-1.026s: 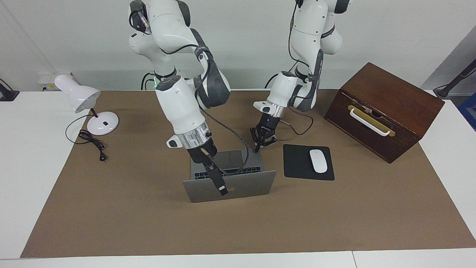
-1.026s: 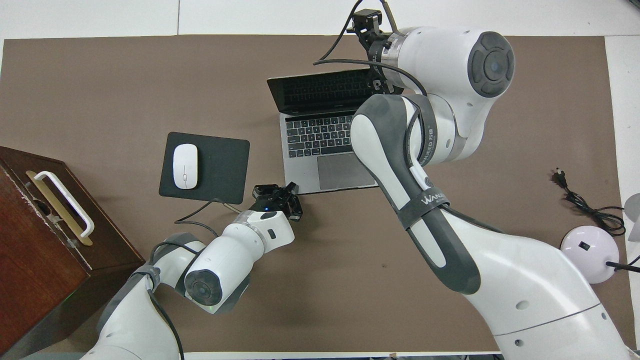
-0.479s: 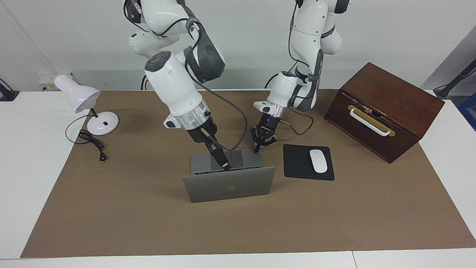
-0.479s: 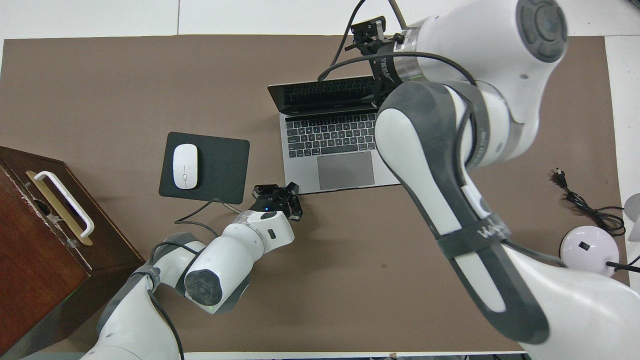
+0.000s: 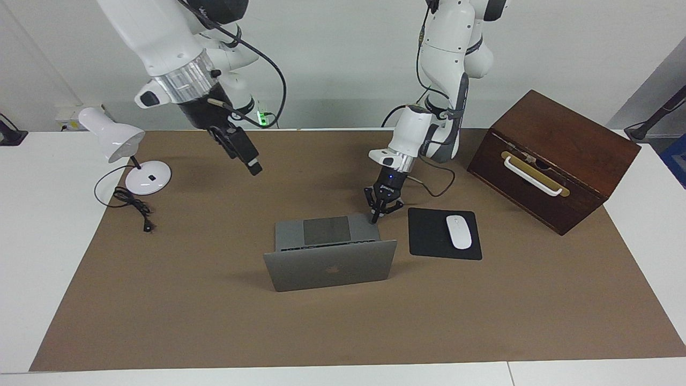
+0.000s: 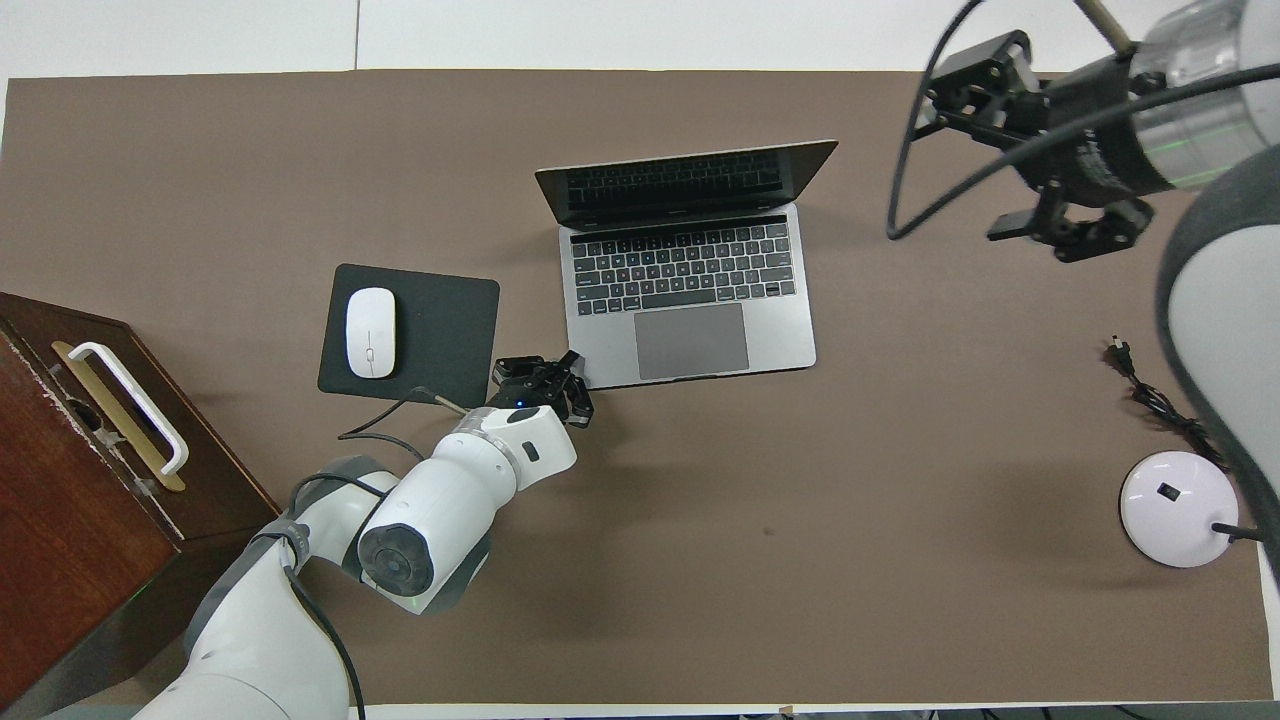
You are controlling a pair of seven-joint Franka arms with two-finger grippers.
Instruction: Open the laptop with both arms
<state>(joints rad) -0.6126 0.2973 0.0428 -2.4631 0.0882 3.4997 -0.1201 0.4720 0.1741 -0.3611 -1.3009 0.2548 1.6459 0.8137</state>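
While the laptop (image 5: pixel 329 252) (image 6: pixel 688 263) sits open mid-table on the brown mat (image 5: pixel 214 321) (image 6: pixel 250 150), lid tilted away from the robots, apple logo showing in the facing view, keyboard and trackpad showing from overhead.

Left hand (image 5: pixel 381 210) (image 6: pixel 540 378): low, tips down at the deck corner nearest the robots on the left arm's end, beside the mouse pad. Looks like one fingertip is on or just at that corner; can't confirm contact. Fingers spread a little, nothing gripped between them.

Right hand (image 5: pixel 252 166) (image 6: pixel 1040 215): up in the air, clear of the laptop, over bare mat toward the right arm's end. Holding nothing. Finger gap: fully open. Cable loops off its wrist.

Other stuff:
- black mouse pad (image 5: pixel 429 238) (image 6: pixel 440 330) just beside the laptop, toward the left arm's end, white mouse (image 5: pixel 459 231) (image 6: pixel 370 332) on it
- dark wooden box (image 5: pixel 552 158) (image 6: pixel 90 480) with white handle at the left arm's end of the table (image 5: pixel 32 241) (image 6: pixel 150 30), well apart from the laptop
- white desk lamp (image 5: pixel 126 153) (image 6: pixel 1175 507) at the right arm's end, base on the mat edge, its black cord (image 5: pixel 134 206) (image 6: pixel 1155 405) coiled next to it
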